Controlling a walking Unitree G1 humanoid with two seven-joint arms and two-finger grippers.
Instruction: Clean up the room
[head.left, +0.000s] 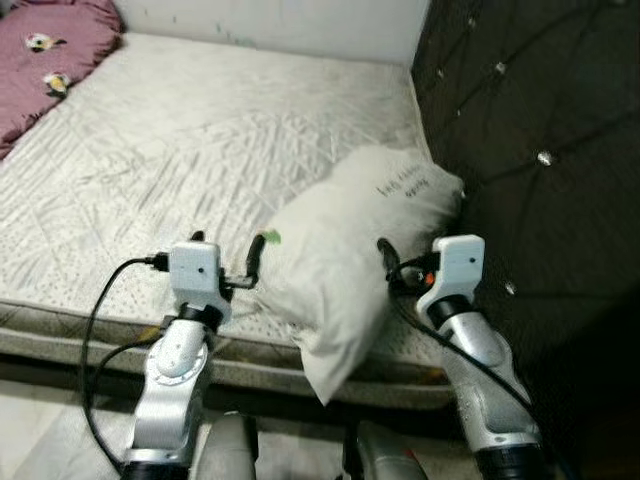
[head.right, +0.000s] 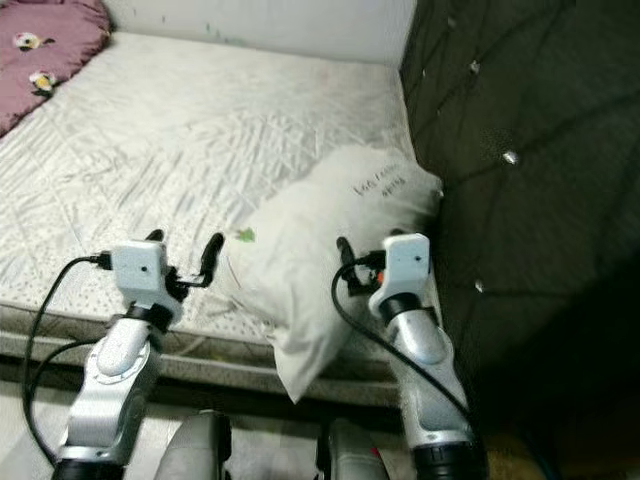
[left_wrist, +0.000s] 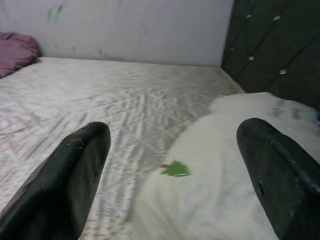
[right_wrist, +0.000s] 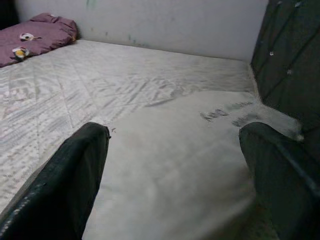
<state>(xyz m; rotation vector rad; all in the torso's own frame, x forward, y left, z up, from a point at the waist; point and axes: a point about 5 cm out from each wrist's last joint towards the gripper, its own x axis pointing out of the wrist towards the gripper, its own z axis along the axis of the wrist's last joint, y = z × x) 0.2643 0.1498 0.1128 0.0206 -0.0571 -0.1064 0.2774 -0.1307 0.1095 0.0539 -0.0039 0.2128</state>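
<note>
The white pillow (head.left: 345, 270) lies on the bed (head.left: 180, 160) between the two pincers. The left pincer (head.left: 228, 262) and the right pincer (right_wrist: 175, 165) both stand apart, the pillow just ahead.

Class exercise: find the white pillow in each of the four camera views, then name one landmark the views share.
Left eye view: white pillow at centre-right, overhanging the mattress edge.
Right eye view: pillow at centre, beside the dark headboard.
Left wrist view: pillow across the lower right.
Right wrist view: pillow across the lower middle.
Shared landmark: the dark tufted headboard.
</note>
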